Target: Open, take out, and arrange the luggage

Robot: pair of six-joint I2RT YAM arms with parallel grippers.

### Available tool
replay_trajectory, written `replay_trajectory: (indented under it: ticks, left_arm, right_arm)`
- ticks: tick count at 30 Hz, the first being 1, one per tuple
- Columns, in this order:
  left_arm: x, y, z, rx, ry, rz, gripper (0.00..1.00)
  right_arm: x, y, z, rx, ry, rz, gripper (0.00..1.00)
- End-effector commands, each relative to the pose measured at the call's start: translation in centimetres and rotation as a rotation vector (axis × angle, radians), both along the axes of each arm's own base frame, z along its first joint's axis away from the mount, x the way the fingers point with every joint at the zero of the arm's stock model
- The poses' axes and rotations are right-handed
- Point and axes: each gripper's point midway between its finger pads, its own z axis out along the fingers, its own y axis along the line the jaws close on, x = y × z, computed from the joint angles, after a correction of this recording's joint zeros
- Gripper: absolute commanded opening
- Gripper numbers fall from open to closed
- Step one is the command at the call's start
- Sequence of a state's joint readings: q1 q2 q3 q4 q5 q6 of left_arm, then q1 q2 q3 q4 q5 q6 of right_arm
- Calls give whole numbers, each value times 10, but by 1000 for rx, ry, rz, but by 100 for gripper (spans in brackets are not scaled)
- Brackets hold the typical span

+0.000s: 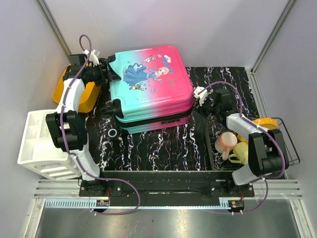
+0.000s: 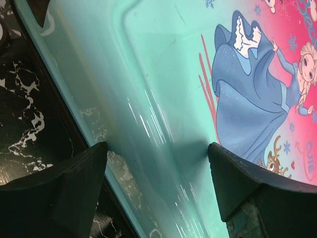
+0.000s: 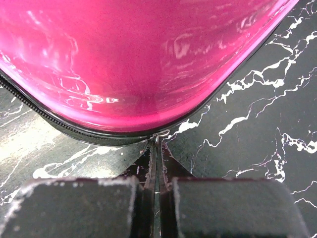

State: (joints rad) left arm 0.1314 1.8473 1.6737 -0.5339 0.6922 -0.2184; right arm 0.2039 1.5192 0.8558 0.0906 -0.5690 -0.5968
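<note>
Princess suitcase (image 1: 148, 87) lay flat on the table (image 1: 163, 148), toward its far-left corner. Left claw (image 2: 157, 148) was wide open, straddling the teal left edge, holding nothing. Right claw (image 3: 156, 148) was fully closed, tips at the zipper (image 3: 64, 128) on the pink corner.

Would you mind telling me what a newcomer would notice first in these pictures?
A closed suitcase, teal fading to pink with a cartoon princess, lies across the middle of the black marbled table. The left gripper stands open over its teal end, while the right gripper is shut at the zipper on its pink corner.
</note>
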Motion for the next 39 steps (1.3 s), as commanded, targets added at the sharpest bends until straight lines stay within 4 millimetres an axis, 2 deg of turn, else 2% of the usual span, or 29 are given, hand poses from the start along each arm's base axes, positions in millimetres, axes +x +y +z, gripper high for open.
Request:
replay_trajectory:
  ticks: [1,3,4,6,7,8,9,10,12,13,15,18,21,22,23,24,25,26,27,28,30,31,32,34,35,37,39]
  left_arm:
    - [5,-22,-39,64,55,-113,79]
    - [5,-23,-50,75,78,-133,76]
    - [7,-23,-50,77,73,-138,75]
    - [8,-23,-55,89,80,-151,74]
    - [9,-23,-57,91,82,-152,74]
    - [10,-23,-58,95,81,-160,73]
    - [12,-23,-60,98,85,-164,73]
    - [12,-24,-62,99,87,-170,73]
    - [15,-23,-64,108,85,-180,72]
    - [16,-25,-64,106,86,-186,72]
    - [18,-25,-67,115,84,-203,72]
    - [17,-34,-68,101,87,-244,73]
    - [11,-54,-69,87,82,-317,73]
    - [7,-62,-69,78,83,-343,73]
    - [2,-77,-70,86,76,-392,72]
    - [-5,-85,-73,86,88,-422,72]
    - [-13,-102,-74,90,85,-472,72]
    - [-18,-110,-76,107,69,-514,72]
    - [-27,-116,-77,112,80,-543,72]
    - [-37,-132,-78,114,75,-594,72]
    - [-50,-143,-81,132,73,-657,73]
    - [-59,-155,-82,133,72,-697,75]
    - [-63,-159,-82,144,55,-731,77]
    - [-74,-171,-84,160,52,-784,79]
    - [-76,-174,-85,175,39,-807,82]
    - [-78,-180,-85,195,31,-823,84]
    - [-72,-183,-81,192,28,-807,84]
  right_arm:
    - [20,7,49,63,-150,48,0]
    - [40,-3,57,56,-187,30,0]
    - [51,-4,70,53,-230,29,0]
    - [69,-6,71,53,-255,24,0]
    - [76,-5,75,53,-275,29,0]
    - [85,-1,89,61,-317,45,0]
    - [91,1,85,62,-315,58,0]
    - [98,4,93,67,-340,73,0]
    - [105,10,88,82,-344,105,0]
    - [110,13,93,88,-357,117,0]
    - [114,20,85,106,-342,152,0]
    - [110,34,82,131,-337,212,0]
    - [84,60,78,131,-326,304,0]
    - [71,65,67,126,-305,325,0]
    - [56,78,75,133,-316,365,0]
    - [45,83,72,133,-305,386,0]
    - [31,86,63,128,-283,407,0]
    - [18,90,71,133,-292,429,0]
    - [3,100,69,135,-286,464,0]
    - [-12,103,61,130,-265,487,0]
    - [-41,114,66,137,-257,532,0]
    - [-55,114,57,137,-226,540,0]
    - [-67,115,67,142,-237,547,0]
    - [-93,122,59,145,-197,570,0]
    - [-104,123,67,152,-208,575,0]
    - [-122,126,68,156,-192,574,0]
    - [-125,125,70,158,-191,551,0]
